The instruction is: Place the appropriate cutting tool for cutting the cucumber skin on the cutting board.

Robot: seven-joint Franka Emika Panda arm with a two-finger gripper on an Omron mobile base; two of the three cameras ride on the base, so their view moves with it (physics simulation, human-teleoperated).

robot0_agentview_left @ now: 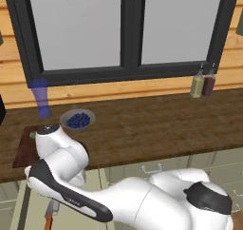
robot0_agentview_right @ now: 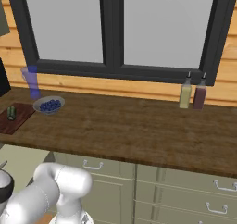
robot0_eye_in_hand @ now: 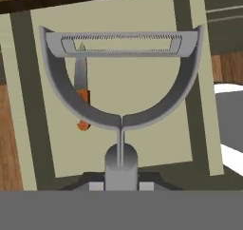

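**Peeler in the hand, board not yet reached**

Left base view: my arm folds low at the left, below the tabletop (robot0_agentview_left: 156, 124) edge. The cutting board (robot0_agentview_left: 24, 146) lies at the tabletop's left end, partly behind the arm's upper joint, with a sliver of the green cucumber (robot0_agentview_left: 32, 135) peeking beside that joint. The knife (robot0_agentview_left: 49, 219) with its orange handle lies down low near the bottom edge, under the arm. I cannot make out the hand itself here.

Right base view: the board (robot0_agentview_right: 14, 119) shows at the far left with the cucumber (robot0_agentview_right: 11, 112) standing on it, a bowl of blueberries (robot0_agentview_right: 48, 105) just beside the board. No tool lies on the board, so I judge the placing is still to do.

Hand view: the peeler (robot0_eye_in_hand: 121, 79) rises straight ahead of the hand (robot0_eye_in_hand: 121, 179), which is clenched on its thin handle. Its long axis runs away from the hand along the line of the fingers; the rounded head points outward, and the toothed blade bar lies crosswise at the far end. Beyond it, through the head's opening, is the knife (robot0_eye_in_hand: 81, 93), lying on a pale surface, well apart from the hand.

So the pick-up looks done. What remains, by my reading, is lifting to tabletop height, carrying over to the board and setting the peeler down clear of the cucumber.
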